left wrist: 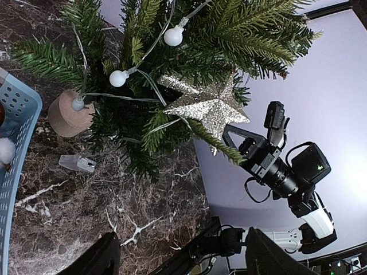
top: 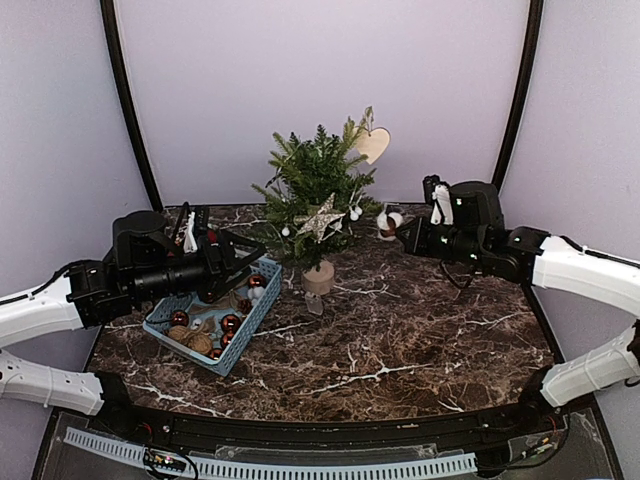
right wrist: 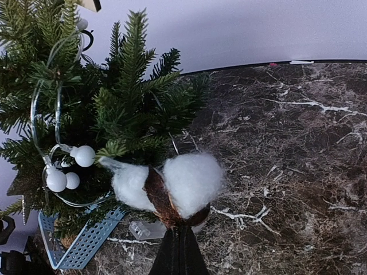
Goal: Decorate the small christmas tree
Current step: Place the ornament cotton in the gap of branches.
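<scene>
Veined marble (top: 400, 340) bears the bushy small christmas tree (top: 310, 185); right fingers (right wrist: 179, 255) pinch a fluffy cotton boll (right wrist: 192, 180), left fingers (left wrist: 109, 258) apparently spread.

No readable text — no labels, no numbers.

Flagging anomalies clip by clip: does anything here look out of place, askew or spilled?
Only a small clear plastic piece loose on the marble table, in front of the wooden base of the small christmas tree; it looks like stray debris. The tree stands upright; nothing spilled.
</scene>
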`<action>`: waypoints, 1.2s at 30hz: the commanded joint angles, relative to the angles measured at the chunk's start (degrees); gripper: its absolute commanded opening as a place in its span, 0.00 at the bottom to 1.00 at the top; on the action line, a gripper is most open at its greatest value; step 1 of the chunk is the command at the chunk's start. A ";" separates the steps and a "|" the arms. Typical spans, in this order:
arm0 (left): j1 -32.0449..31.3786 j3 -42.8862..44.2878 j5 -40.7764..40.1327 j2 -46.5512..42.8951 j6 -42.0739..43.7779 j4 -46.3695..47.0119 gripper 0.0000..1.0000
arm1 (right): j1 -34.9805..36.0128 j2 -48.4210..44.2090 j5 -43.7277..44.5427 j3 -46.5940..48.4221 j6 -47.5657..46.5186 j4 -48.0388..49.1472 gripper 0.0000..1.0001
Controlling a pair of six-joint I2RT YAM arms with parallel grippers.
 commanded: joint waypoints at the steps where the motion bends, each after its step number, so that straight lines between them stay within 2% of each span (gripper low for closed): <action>1: 0.71 -0.32 1.23 -0.13 1.49 -0.86 0.77 | -1.21 2.24 -3.67 1.18 0.27 3.31 0.00; 10: 1.02 -0.64 1.08 -0.14 1.60 -1.86 0.77 | -2.39 3.57 -6.33 0.93 0.11 5.55 0.00; 20: 0.98 -1.50 1.04 -0.65 1.20 -1.95 0.77 | -2.38 3.97 -16.08 1.82 -2.78 9.99 0.00; 36: 1.12 -1.82 1.13 -0.42 1.59 -3.51 0.76 | -2.38 9.40 -18.45 1.11 -2.03 15.21 0.00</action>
